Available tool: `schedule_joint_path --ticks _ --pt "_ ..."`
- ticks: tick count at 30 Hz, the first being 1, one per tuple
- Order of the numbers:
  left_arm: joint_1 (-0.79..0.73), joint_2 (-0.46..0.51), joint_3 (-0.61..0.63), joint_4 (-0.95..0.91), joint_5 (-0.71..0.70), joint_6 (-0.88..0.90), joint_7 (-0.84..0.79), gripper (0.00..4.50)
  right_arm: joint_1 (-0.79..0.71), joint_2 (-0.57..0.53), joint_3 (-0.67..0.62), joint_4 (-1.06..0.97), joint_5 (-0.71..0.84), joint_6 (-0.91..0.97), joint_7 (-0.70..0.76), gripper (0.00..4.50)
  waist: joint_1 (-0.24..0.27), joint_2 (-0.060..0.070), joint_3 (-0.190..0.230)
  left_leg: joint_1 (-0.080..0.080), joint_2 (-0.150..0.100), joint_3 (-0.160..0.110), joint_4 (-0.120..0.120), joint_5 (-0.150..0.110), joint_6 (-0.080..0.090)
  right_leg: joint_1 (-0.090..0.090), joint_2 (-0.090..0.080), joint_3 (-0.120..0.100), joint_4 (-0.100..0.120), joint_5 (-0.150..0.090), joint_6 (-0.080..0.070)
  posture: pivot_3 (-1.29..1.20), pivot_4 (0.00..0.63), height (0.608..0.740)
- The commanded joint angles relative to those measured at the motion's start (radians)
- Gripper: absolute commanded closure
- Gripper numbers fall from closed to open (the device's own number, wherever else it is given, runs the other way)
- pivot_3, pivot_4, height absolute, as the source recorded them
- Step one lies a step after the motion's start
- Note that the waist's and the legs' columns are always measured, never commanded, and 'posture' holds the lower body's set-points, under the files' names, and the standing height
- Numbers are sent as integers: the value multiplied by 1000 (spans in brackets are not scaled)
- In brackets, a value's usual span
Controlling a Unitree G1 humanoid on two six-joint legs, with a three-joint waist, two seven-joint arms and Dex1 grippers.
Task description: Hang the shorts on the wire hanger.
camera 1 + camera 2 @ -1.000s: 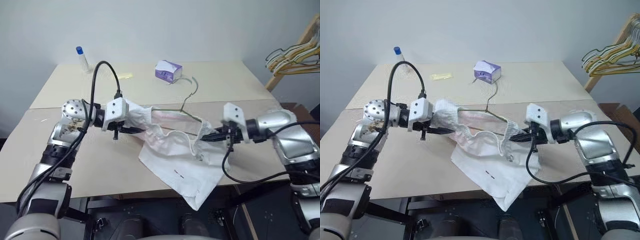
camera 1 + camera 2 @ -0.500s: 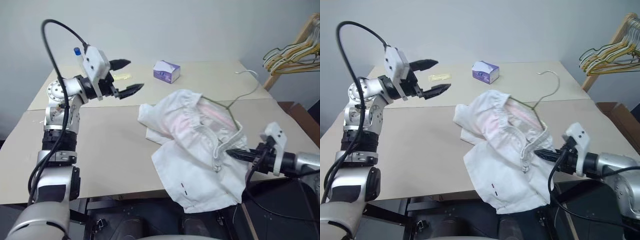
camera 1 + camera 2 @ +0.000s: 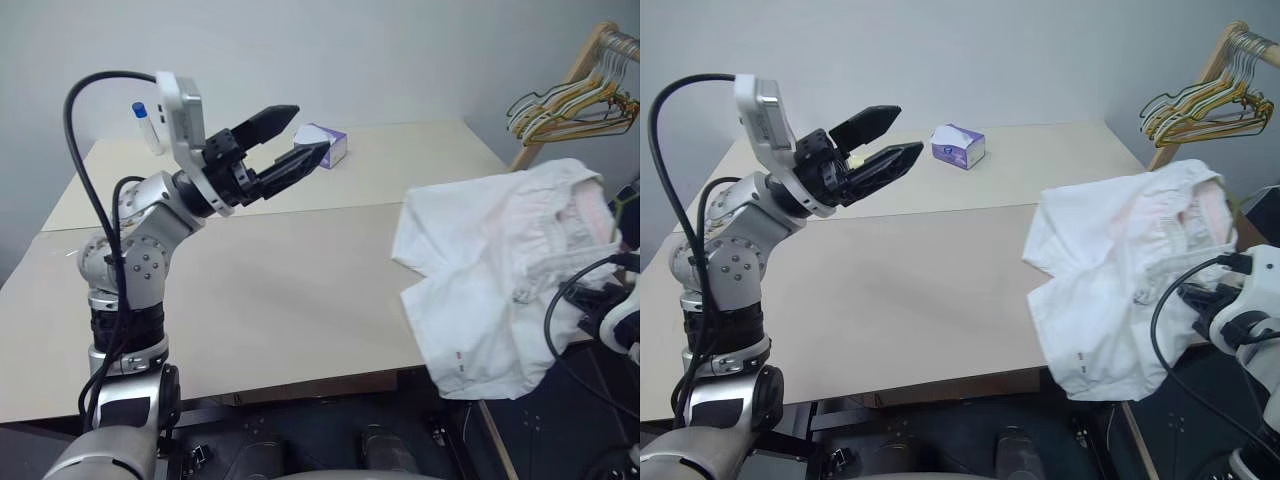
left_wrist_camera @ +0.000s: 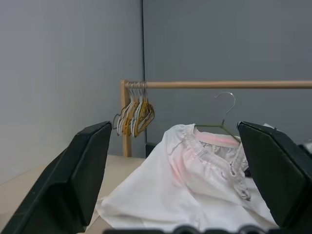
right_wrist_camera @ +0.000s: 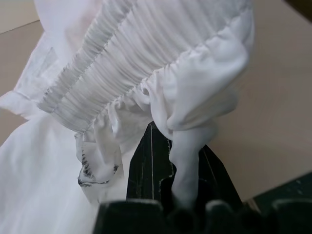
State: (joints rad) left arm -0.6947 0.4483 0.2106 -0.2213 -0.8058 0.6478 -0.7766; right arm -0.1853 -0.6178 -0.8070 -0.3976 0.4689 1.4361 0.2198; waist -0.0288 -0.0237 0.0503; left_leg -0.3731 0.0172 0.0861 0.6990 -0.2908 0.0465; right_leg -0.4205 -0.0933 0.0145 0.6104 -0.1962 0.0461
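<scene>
The white shorts (image 3: 497, 268) hang over the right part of the table, partly past its edge, with the gathered waistband (image 5: 126, 73) on top. My right gripper (image 5: 163, 161) is shut on a fold of that waistband and sits under the cloth. The wire hanger (image 4: 222, 126) runs inside the waistband, and its hook (image 4: 226, 100) sticks up above the shorts. My left gripper (image 3: 305, 132) is open and holds nothing. It is raised over the far left part of the table, well apart from the shorts and pointing toward them.
A purple-white tissue box (image 3: 322, 143) sits at the back of the tan table (image 3: 250, 300), just behind the left fingertips. A blue-capped bottle (image 3: 146, 122) stands at the back left. A bunch of yellow and white hangers (image 3: 560, 100) hangs on a wooden rack at the far right.
The left gripper let go of the shorts, opened wide and rose. The right gripper carried the shorts and hanger to the right, partly past the table's edge.
</scene>
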Motion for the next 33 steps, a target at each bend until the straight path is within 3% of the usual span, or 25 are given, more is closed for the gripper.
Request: schedule_joint_path --ticks 1,9,16,23,33 --pt "13 30 27 -51 -35 7 8 36 -98 -33 -65 14 -76 -7 -94 4500 -2 2 0 0 0 0 0 0 0 0 0 0 0 0 0 -34 47 740" --pt "28 43 18 -66 -36 -12 8 36 -357 -44 -103 166 -213 -46 -261 4500 -13 3 -1 1 -1 1 -1 0 0 0 0 1 0 0 0 -17 34 740" --pt "39 56 -2 -85 -24 -20 -11 36 -537 -127 -182 456 -276 -168 -351 4500 -11 4 -1 0 -2 1 -3 0 0 0 -1 1 -2 0 0 -9 23 740" --pt "46 66 -10 -98 -22 -23 -18 36 -573 -179 -219 659 -272 -268 -391 4500 -17 5 -2 1 -2 2 -4 0 0 0 -1 2 -2 0 0 4 22 740" --pt "51 81 -16 -109 -25 -18 -28 36 -519 -127 -252 690 -253 -281 -433 4500 -16 6 -2 1 -1 1 -4 0 0 1 -1 3 -2 0 0 12 24 740"
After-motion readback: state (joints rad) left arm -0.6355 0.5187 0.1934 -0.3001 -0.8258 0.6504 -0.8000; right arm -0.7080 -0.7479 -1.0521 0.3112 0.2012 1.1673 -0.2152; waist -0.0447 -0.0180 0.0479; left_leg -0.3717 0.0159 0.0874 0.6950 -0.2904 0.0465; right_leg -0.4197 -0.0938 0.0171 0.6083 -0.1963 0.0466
